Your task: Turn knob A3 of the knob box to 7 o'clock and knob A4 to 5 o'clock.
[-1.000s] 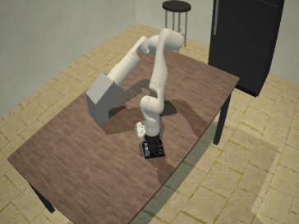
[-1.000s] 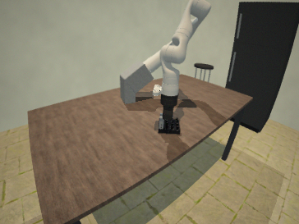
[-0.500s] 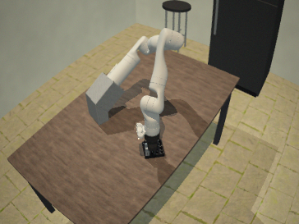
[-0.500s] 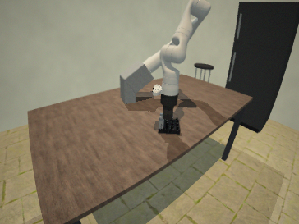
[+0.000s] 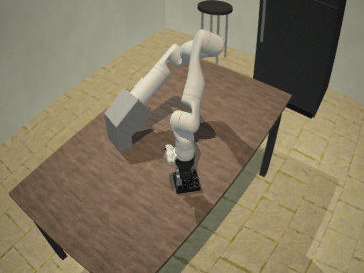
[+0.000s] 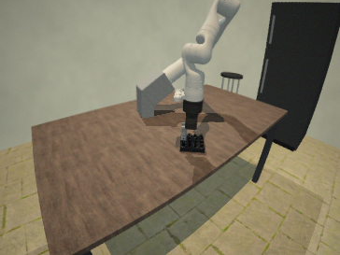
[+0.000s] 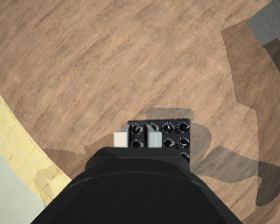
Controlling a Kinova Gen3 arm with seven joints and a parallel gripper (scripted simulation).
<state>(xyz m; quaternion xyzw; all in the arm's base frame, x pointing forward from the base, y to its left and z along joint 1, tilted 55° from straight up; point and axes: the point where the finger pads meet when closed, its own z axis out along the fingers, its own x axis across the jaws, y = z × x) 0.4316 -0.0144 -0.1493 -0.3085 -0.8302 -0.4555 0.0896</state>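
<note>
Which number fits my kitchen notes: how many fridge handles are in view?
2: the upper handle on the black fridge's top door, and the lower handle on its bottom door.

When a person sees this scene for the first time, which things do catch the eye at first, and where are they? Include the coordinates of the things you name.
First, the big white arm (image 5: pixel 194 83) (image 6: pixel 193 68), which bends over the table and points its gripper (image 5: pixel 186 177) (image 6: pixel 187 133) (image 7: pixel 137 132) down at the small black knob box (image 5: pixel 188 189) (image 6: pixel 192 148) (image 7: pixel 159 121). Next, the tall black fridge (image 5: pixel 297 46) (image 6: pixel 299 66) behind the table, with a round-topped stool (image 5: pixel 215 8) (image 6: pixel 232 76) near it.
</note>
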